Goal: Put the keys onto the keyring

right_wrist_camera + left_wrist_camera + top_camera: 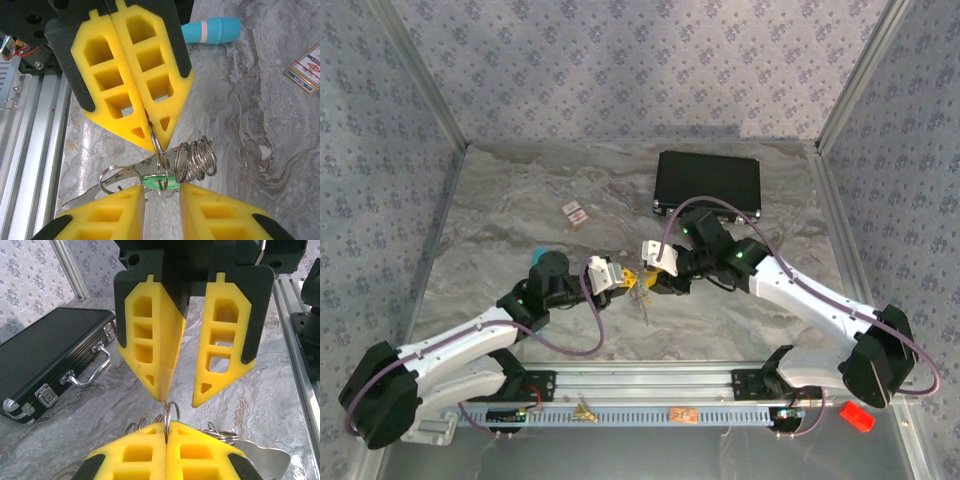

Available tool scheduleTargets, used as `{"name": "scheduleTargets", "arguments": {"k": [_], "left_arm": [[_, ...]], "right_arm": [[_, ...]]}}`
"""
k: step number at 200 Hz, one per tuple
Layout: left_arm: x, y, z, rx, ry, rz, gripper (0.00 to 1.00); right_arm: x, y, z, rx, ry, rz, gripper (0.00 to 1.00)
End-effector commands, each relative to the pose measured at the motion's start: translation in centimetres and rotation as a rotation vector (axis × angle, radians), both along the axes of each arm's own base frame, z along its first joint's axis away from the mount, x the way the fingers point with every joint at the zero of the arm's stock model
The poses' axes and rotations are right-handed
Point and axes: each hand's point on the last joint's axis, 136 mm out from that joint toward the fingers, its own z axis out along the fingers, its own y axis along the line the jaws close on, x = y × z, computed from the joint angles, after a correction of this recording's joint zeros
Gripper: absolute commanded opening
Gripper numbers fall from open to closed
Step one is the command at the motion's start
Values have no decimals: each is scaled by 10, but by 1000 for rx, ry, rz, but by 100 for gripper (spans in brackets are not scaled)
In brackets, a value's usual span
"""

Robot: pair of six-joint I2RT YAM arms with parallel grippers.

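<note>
Keyring: pinched upright, likely for easy threading
Left gripper: clamped on it from 12 o'clock
Right gripper: spread apart, 6 o'clock
Keys: green one dangling below

The case lies near the far edge of the table, right of the middle. The card lies left of it, apart from it. The pen lies nearer and further left, beside the left arm. At the table's middle the left gripper and right gripper meet tip to tip, with the keyring and keys between them.
</note>
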Motion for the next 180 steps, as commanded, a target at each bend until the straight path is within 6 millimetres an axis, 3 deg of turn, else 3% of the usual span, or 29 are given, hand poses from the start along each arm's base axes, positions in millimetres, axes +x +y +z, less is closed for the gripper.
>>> {"name": "scheduleTargets", "arguments": {"k": [1,52,82,103,138,180], "left_arm": [[-1,-3,26,-85,-56,-15,0],[-2,-3,28,-96,-62,-19,0],[-4,-4,36,-122,-69,-36,0],[-7,-6,41,-141,-70,-50,0],[-6,-6,43,-146,-73,-48,0],[-6,-5,38,-145,-64,-44,0]], "right_arm": [[0,6,6,50,24,1,23],[1,6,1,26,34,2,4],[2,7,-6,3,54,2,2],[3,10,-8,3,61,5,7],[5,9,0,41,42,-13,24],[7,0,14,107,-13,-39,27]]}}
